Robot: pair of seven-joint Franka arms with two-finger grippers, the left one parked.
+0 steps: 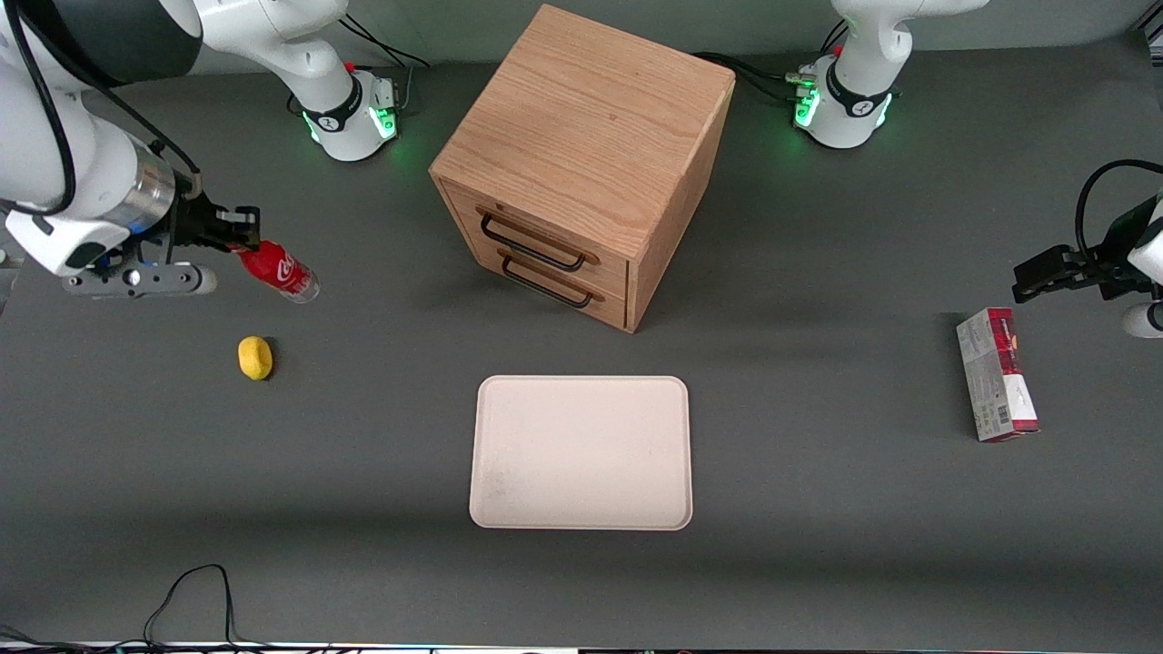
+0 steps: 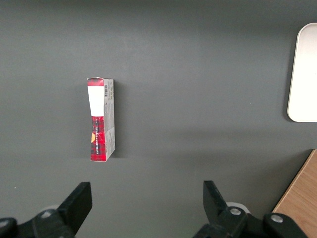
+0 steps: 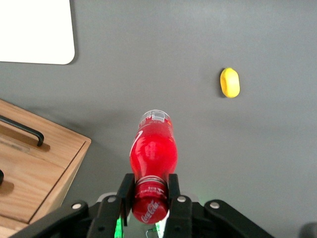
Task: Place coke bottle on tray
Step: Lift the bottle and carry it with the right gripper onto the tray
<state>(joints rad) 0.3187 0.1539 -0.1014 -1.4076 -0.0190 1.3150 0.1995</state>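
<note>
From the front, the gripper [image 1: 238, 238] is seen at the working arm's end of the table, its jaws pinched on the red cap of the bottle [image 1: 280, 270], which is held tilted above the table, clear base pointing away from the gripper; white script is seen on its label. A lemon [image 1: 255, 357] lies nearer the camera, and the cream tray [image 1: 581, 452] lies bare in front of the cabinet [image 1: 581, 163]. In the left wrist view, a carton [image 2: 101, 119] is shown lying flat. In the right wrist view, the bottle [image 3: 153, 153] is gripped at its neck between both fingers [image 3: 173, 188].
</note>
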